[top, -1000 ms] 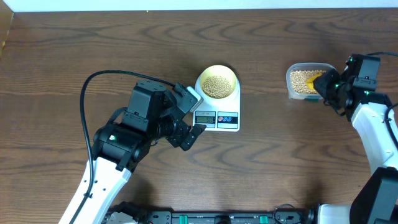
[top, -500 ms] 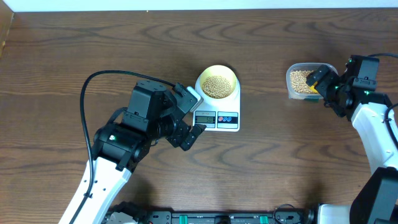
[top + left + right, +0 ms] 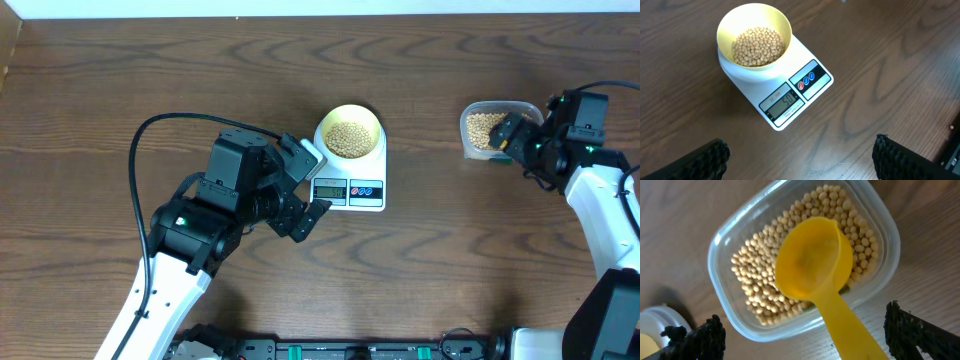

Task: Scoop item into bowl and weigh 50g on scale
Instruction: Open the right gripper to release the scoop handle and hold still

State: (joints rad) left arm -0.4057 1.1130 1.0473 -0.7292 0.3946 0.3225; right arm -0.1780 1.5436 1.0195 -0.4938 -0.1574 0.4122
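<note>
Beans (image 3: 758,46) fill bowl (image 3: 725,25) atop scale (image 3: 801,53); scoop (image 3: 812,262) rests in tub (image 3: 720,275).

Dark brown wood-grain table (image 3: 450,280); pale strip (image 3: 300,8) along far edge; even light.

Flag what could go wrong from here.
1. The scoop lies on the beans in the tub, its handle sticking out over the rim between the fingers of the open right hand. Pulling back crooked could snag it and tip the tub.
2. The open left hand sits close to the scale; a nudge might shift the bowl and spoil the reading.
</note>
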